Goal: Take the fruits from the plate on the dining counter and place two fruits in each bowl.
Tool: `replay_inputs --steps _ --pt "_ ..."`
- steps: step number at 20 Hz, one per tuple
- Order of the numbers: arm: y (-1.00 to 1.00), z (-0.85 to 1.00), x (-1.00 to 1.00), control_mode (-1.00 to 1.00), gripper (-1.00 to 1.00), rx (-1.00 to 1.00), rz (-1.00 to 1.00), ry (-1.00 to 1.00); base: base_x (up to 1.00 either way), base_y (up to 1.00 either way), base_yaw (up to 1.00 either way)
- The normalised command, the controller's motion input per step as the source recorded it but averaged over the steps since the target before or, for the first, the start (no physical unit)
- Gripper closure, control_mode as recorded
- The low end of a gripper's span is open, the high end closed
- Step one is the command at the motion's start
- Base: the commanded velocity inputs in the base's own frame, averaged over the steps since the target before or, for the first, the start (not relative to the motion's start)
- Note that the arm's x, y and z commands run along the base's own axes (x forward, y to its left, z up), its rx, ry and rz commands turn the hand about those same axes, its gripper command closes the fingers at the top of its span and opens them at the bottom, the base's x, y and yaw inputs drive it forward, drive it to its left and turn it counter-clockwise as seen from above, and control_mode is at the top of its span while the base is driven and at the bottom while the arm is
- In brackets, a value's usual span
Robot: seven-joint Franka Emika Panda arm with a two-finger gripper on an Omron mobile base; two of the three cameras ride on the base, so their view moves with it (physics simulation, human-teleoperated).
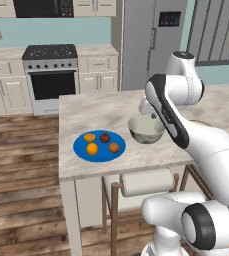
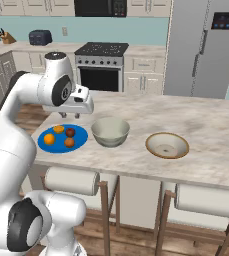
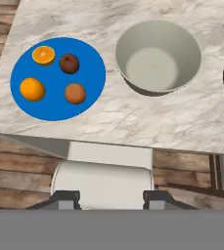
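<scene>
The blue plate lies near the left end of the table, close to the near edge, and all four fruits rest on it, apart from one another. Taking them left to right in the hand view, a whole orange sits at the plate's left side, a cut orange half lies beyond it toward the far rim, a dark red-brown fruit sits just right of that half, and a reddish-orange fruit rests nearer the table's front edge. Just right of the plate, not touching it, stands the deep grey-green bowl with its pale inside showing nothing in it. Farther right along the table, well apart from the first bowl, sits the shallower tan-rimmed bowl, also holding nothing. The end effector hangs above the near edge of the table, out over the padded stool below, its fingertips spread wide with nothing between them. In the right base view the white hand only looks in line with the far side of the plate.
</scene>
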Motion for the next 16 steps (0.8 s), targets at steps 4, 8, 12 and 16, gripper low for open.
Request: replay_inputs --steps 4,8,12,16 --pt "0.12 -0.12 0.00 -1.00 -1.00 0.00 0.00 0.04 0.00 0.00 0.00" --pt "0.52 -0.28 0.00 -1.00 -1.00 0.00 0.00 0.11 0.00 0.00 0.00" --pt "0.42 -0.36 0.00 -1.00 -1.00 0.01 0.00 0.12 0.00 0.00 0.00" --pt "0.22 -0.37 0.18 -1.00 -1.00 0.03 0.00 0.15 0.00 0.00 0.00"
